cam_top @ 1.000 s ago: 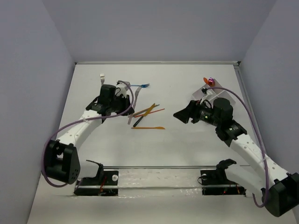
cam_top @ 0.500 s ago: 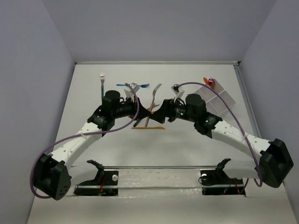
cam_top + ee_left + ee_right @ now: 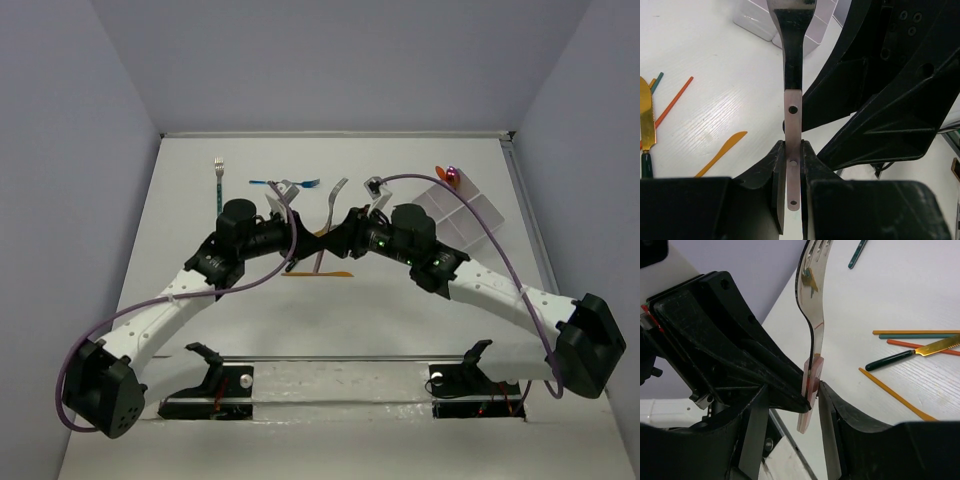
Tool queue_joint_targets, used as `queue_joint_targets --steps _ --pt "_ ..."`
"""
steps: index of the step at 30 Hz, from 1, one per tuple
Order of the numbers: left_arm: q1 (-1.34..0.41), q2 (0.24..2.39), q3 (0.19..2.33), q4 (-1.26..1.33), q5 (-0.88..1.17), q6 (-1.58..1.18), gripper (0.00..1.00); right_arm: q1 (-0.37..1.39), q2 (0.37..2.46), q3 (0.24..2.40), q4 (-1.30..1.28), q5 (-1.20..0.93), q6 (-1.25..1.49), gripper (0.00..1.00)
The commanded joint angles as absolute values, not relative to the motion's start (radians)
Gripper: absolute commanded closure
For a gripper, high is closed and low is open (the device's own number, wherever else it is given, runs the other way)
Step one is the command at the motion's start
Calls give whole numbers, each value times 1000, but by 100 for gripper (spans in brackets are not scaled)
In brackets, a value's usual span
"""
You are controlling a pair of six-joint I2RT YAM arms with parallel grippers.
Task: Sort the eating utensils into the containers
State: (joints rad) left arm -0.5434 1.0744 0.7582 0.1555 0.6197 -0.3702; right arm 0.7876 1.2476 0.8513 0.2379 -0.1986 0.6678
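Note:
My left gripper (image 3: 316,240) is shut on the pinkish handle of a silver-grey fork (image 3: 335,198) and holds it level above the table's middle, tines toward the back. In the left wrist view the handle (image 3: 792,165) is pinched between the jaws. My right gripper (image 3: 338,236) faces it, open, with its jaws either side of the fork's handle (image 3: 810,390); one finger (image 3: 840,420) is right beside it. The clear-white divided container (image 3: 455,210) sits at the back right, and shows in the left wrist view (image 3: 757,22).
An orange knife (image 3: 330,274), a gold knife with a dark handle (image 3: 910,354) and thin orange and teal sticks (image 3: 920,333) lie under the grippers. A grey fork (image 3: 218,180) and blue utensils (image 3: 265,183) lie at the back left. Red and orange spoons (image 3: 447,174) lie in the back end of the container.
My left gripper carried the fork right to the table's middle. My right gripper swung left from the container and now brackets the fork's handle.

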Motion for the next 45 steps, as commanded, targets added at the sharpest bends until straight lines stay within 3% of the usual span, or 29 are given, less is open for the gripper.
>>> queue_joint_targets --steps 1,3,5,7,8,9,12,22,33,38,45 --pt "-569 1012 750 255 689 -377 100 801 1253 899 290 -92 680 52" --pt "-569 1008 746 255 695 -373 100 810 1259 907 298 -75 684 60" --pt "-569 1003 739 258 701 -371 100 822 1270 911 304 -58 686 61" --pt "-569 999 736 255 699 -368 100 822 1278 916 307 -49 689 54" --pt "-569 993 730 255 693 -371 100 833 1279 919 308 -43 690 44" --pt "-569 988 727 259 692 -376 100 833 1276 919 308 -38 689 39" --pt "-569 963 710 288 689 -396 100 844 1253 907 328 -6 690 33" --pt "-578 957 712 269 680 -388 100 844 1246 922 325 31 680 37" --pt "-578 980 715 250 632 -400 100 853 1141 896 322 35 647 21" --pt "-578 974 706 268 638 -410 100 853 1150 914 275 110 649 24" --pt "-598 982 713 288 640 -419 100 876 1236 957 244 104 647 36"
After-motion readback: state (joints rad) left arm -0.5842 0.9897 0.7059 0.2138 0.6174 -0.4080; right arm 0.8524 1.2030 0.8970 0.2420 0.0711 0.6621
